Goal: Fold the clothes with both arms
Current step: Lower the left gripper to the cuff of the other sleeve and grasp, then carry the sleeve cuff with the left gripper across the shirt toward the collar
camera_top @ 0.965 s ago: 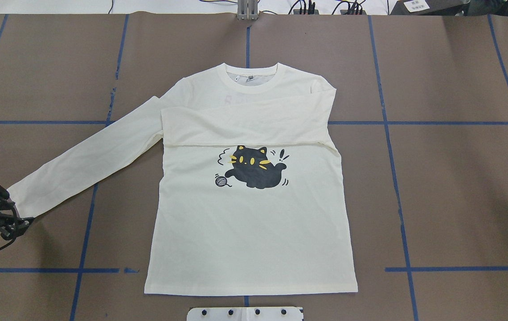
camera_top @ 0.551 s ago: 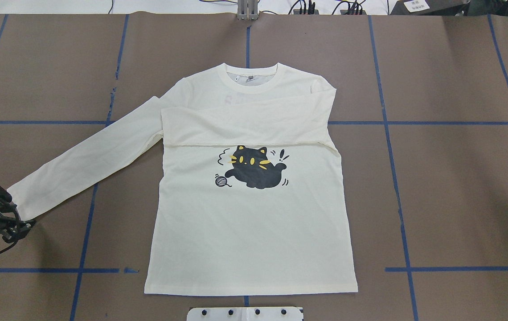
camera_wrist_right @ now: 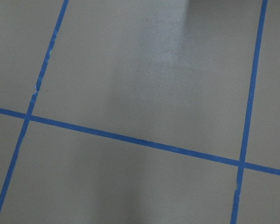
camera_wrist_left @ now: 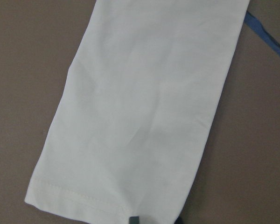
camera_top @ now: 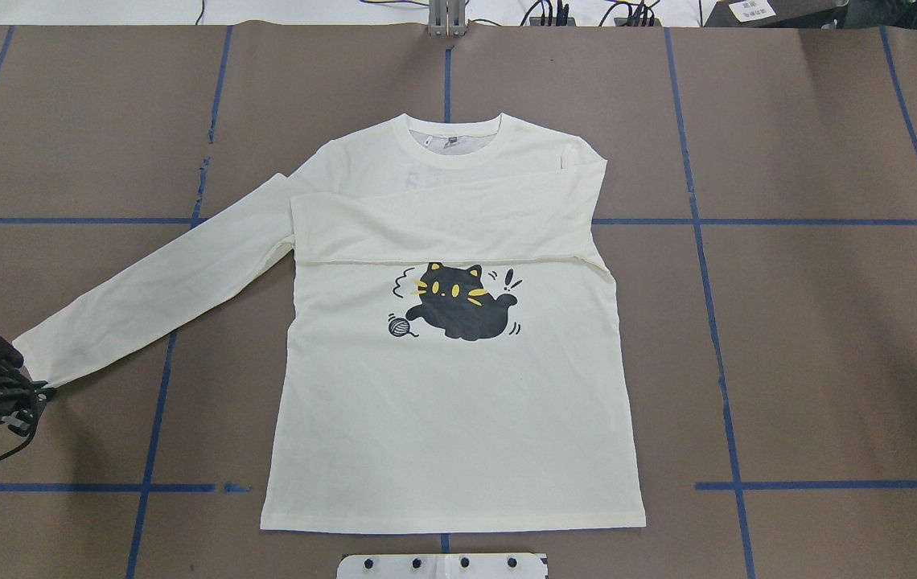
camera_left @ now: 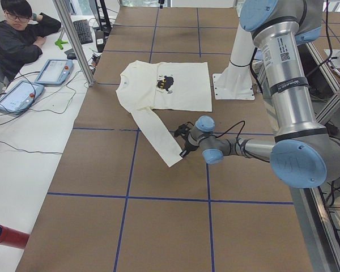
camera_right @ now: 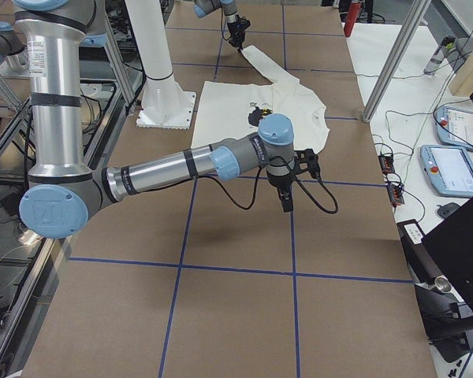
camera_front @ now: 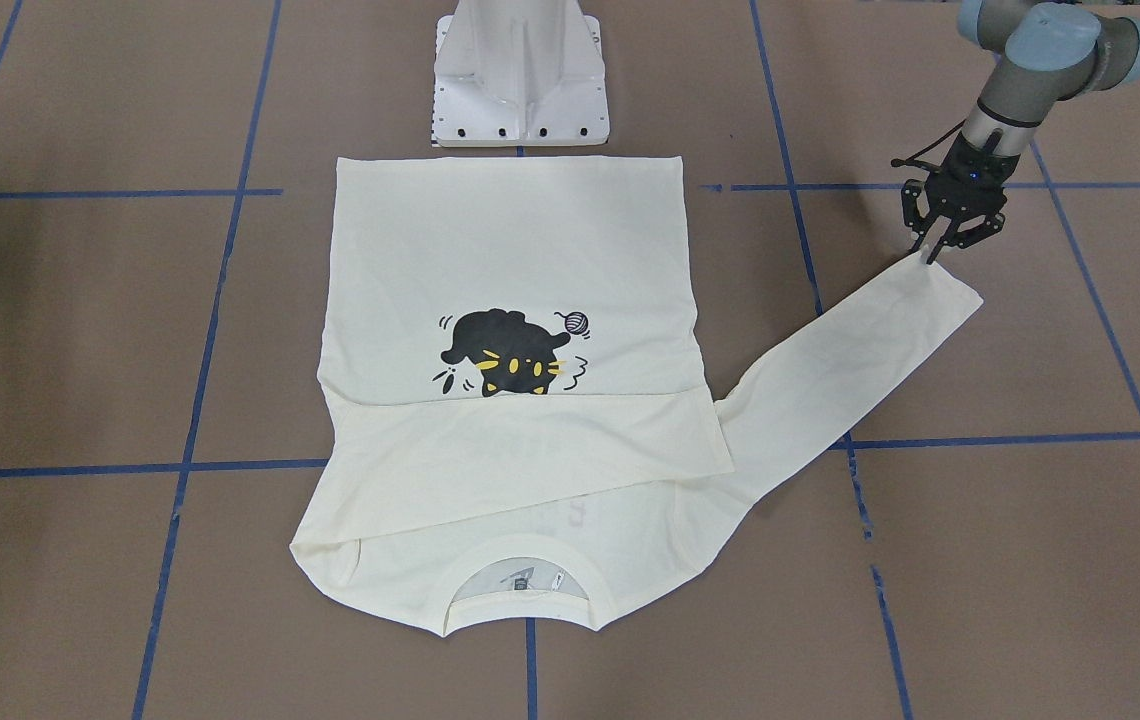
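Shirt (camera_top: 458, 402): flat, print up, one sleeve (camera_top: 153, 289) outstretched.
Left gripper (camera_front: 938, 250): jaws closing, at that sleeve's cuff (camera_wrist_left: 84, 196) corner.
Right gripper (camera_right: 286, 203): well apart from shirt; cannot tell jaw state.

Desk (camera_top: 812, 346) surfaced in brown paper, gridded with blue tape lines (camera_top: 736, 485). White pedestal base (camera_front: 520, 70) stands at one long edge. Across the desk from the pedestal: white side table (camera_left: 22, 141) carrying two blue-edged tablets (camera_left: 54, 71) and a black keyboard (camera_left: 83, 31), with a person (camera_left: 20, 34) in black seated there. Red tube (camera_left: 8, 236) lies on that same side.
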Action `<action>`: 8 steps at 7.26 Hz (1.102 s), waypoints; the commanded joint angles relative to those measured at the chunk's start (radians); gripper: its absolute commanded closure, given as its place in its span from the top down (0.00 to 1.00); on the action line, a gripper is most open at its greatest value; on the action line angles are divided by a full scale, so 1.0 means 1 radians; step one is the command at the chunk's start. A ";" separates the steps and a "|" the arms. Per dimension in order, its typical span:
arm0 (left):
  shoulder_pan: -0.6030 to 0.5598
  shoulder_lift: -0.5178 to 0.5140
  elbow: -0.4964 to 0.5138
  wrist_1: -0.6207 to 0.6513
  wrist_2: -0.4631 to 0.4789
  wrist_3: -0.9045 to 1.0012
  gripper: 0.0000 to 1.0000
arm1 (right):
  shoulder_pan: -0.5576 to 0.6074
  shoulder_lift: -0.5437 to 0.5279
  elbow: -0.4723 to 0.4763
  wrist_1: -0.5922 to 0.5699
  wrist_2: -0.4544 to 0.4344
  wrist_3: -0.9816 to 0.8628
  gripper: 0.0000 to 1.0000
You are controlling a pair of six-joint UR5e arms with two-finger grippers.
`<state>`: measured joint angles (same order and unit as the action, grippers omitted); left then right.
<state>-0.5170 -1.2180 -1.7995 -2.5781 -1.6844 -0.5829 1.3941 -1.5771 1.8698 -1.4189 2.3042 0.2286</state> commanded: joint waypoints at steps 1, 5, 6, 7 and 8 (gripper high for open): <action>0.000 0.000 -0.001 -0.004 0.011 0.000 0.00 | 0.000 0.000 -0.001 0.000 0.003 0.000 1.00; -0.188 -0.181 -0.035 0.004 -0.004 0.003 0.00 | 0.013 -0.078 -0.005 0.003 -0.018 -0.005 1.00; -0.211 -0.252 -0.032 0.028 -0.009 0.002 0.00 | 0.022 -0.102 -0.004 0.030 -0.052 -0.033 1.00; -0.281 -0.379 -0.035 0.153 -0.059 -0.002 0.00 | 0.029 -0.112 -0.004 0.032 -0.049 -0.034 1.00; -0.303 -0.497 -0.037 0.282 -0.084 -0.014 0.00 | 0.034 -0.110 -0.007 0.032 -0.048 -0.034 1.00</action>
<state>-0.7730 -1.5687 -1.8342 -2.4397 -1.7319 -0.5860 1.4208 -1.6801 1.8643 -1.3907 2.2591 0.1985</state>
